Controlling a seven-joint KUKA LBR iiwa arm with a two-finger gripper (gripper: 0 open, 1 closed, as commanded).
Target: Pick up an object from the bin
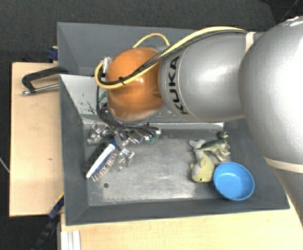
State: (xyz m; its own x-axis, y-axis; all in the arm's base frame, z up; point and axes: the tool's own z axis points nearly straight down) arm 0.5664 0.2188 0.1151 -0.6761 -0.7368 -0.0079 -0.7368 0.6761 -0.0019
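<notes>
Camera view. My gripper [121, 150] is lowered into the left part of the grey metal bin [161, 178], close to the back wall. The orange cover [133, 90] on my wrist and the arm behind it hide most of the tool from above, so I cannot tell whether it is spread or pressed together, or whether anything is pinched in it.

The thing nearest the tool is a brush [100, 161] with a white and blue handle and dark bristles. It lies flat on the bin floor, slanted from lower left to upper right, and its upper end sits just beside the shiny metal parts of the tool. I cannot tell whether the two touch.

Well apart from the tool, in the right part of the bin:
- a blue round bowl [233, 181], upright, near the front right corner;
- a pale yellow toy figure [203, 170], touching the bowl's left side;
- a grey-green toy animal [214, 148], just behind the yellow figure.

The floor between the brush and these three things is bare.

A yellow cable [193, 38] runs along the top of my arm to the orange cover. The arm casing bears the black lettering "KUKA" [174, 85].
</notes>
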